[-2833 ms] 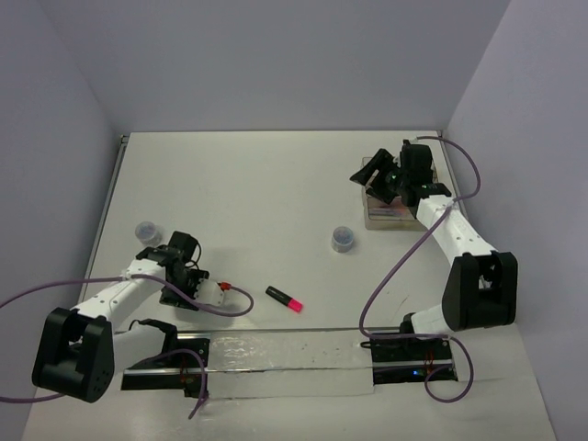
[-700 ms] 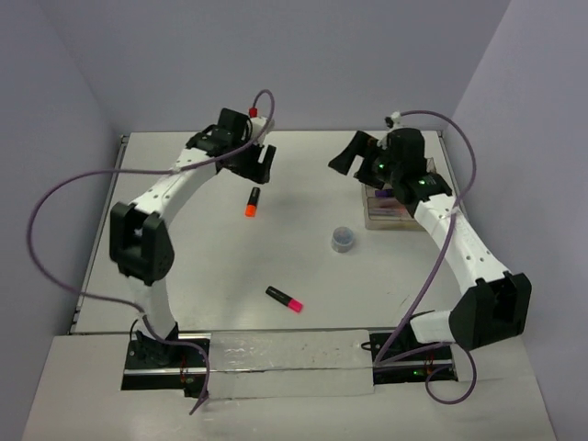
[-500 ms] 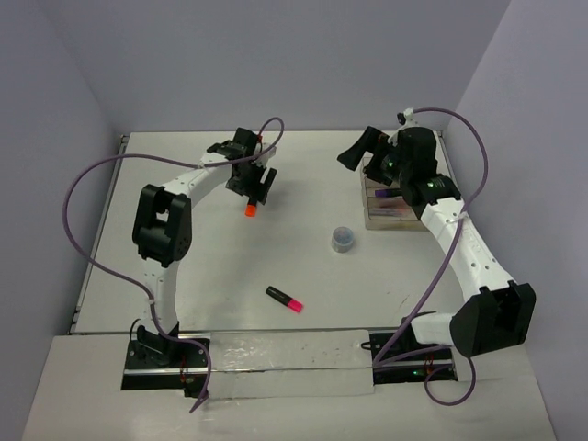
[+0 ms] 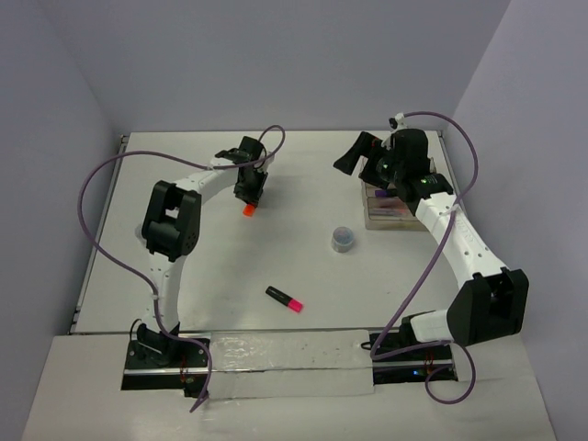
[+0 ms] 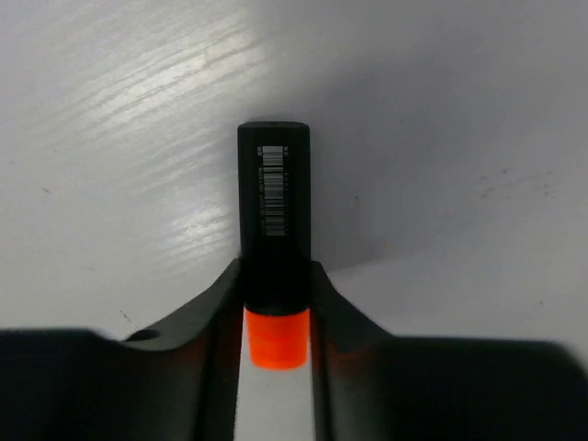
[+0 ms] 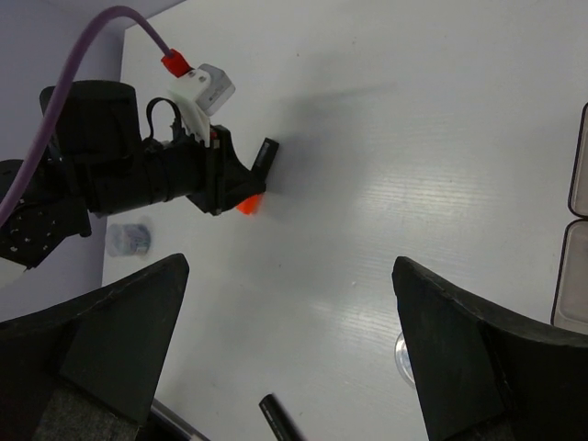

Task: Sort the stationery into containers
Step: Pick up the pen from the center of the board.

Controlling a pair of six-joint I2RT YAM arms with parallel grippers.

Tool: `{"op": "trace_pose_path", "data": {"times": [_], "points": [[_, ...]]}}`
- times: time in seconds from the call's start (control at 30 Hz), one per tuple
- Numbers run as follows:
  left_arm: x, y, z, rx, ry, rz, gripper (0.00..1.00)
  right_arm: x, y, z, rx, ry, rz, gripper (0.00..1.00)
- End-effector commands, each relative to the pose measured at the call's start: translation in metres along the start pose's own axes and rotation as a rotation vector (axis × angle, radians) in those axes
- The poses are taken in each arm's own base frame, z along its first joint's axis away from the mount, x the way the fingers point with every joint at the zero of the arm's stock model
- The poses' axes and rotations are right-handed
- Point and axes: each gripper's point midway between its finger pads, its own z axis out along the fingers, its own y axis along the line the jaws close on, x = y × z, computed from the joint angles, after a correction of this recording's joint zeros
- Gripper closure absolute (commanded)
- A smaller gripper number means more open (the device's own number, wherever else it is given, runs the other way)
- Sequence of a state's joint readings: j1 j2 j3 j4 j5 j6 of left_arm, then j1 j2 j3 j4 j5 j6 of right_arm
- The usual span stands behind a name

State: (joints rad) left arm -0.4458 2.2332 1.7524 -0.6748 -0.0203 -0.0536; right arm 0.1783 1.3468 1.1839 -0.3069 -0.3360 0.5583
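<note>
Toward far left of bench (image 4: 303, 175) | left gripper (image 5: 276, 280) pinched onto orange-capped highlighter (image 5: 274, 211) lying there | right gripper (image 6: 289, 266) spread wide, empty, near tray (image 4: 386, 223) at far right

Probably lab test cell — bare white table (image 4: 230, 266), plain lilac walls (image 4: 276, 64).

The orange-capped highlighter (image 5: 274, 216) is black with a white barcode; the pink-capped highlighter (image 4: 285, 298) is black too; the desk (image 4: 303, 266) is white.
</note>
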Motion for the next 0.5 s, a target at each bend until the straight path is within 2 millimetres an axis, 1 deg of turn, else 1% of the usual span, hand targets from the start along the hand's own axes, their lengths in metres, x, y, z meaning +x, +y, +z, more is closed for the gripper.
{"op": "trace_pose_path", "data": {"times": [0.0,0.03,0.1,0.13,0.17,0.2,0.23,0.3,0.33,0.37,0.4,0.43,0.47], "points": [[0.038,-0.004,0.017,0.003,0.114,-0.023,0.98,-0.010,0.008,-0.006,-0.035,-0.034,-0.026,0.00],[0.035,-0.004,0.012,0.007,0.104,-0.029,1.00,-0.010,0.011,-0.007,-0.046,-0.031,-0.029,0.00],[0.021,-0.011,0.002,0.048,0.050,-0.032,1.00,-0.008,0.018,-0.010,-0.085,-0.023,-0.043,0.00],[0.010,-0.014,-0.009,0.066,0.000,-0.032,1.00,-0.006,0.023,-0.012,-0.112,-0.012,-0.051,0.00],[-0.005,-0.016,-0.026,0.083,-0.063,-0.029,1.00,-0.003,0.028,-0.013,-0.142,0.000,-0.061,0.00],[-0.020,-0.018,-0.050,0.098,-0.137,-0.024,1.00,-0.001,0.033,-0.016,-0.176,0.010,-0.073,0.00],[-0.023,-0.019,-0.056,0.108,-0.154,-0.016,1.00,0.002,0.037,-0.017,-0.206,0.020,-0.080,0.00],[-0.050,-0.022,-0.102,0.135,-0.298,0.021,1.00,0.006,0.050,-0.020,-0.284,0.032,-0.096,0.00],[-0.059,-0.023,-0.125,0.143,-0.363,0.035,1.00,0.010,0.059,-0.023,-0.329,0.048,-0.103,0.00],[-0.065,-0.024,-0.149,0.149,-0.425,0.047,1.00,0.014,0.066,-0.026,-0.365,0.064,-0.104,0.00],[-0.066,-0.024,-0.155,0.153,-0.439,0.053,1.00,0.014,0.071,-0.026,-0.382,0.065,-0.104,0.00],[-0.068,-0.025,-0.178,0.158,-0.499,0.065,1.00,0.018,0.081,-0.028,-0.418,0.079,-0.106,0.00],[-0.066,-0.026,-0.193,0.165,-0.531,0.074,1.00,0.024,0.092,-0.028,-0.448,0.097,-0.112,0.00]]}}
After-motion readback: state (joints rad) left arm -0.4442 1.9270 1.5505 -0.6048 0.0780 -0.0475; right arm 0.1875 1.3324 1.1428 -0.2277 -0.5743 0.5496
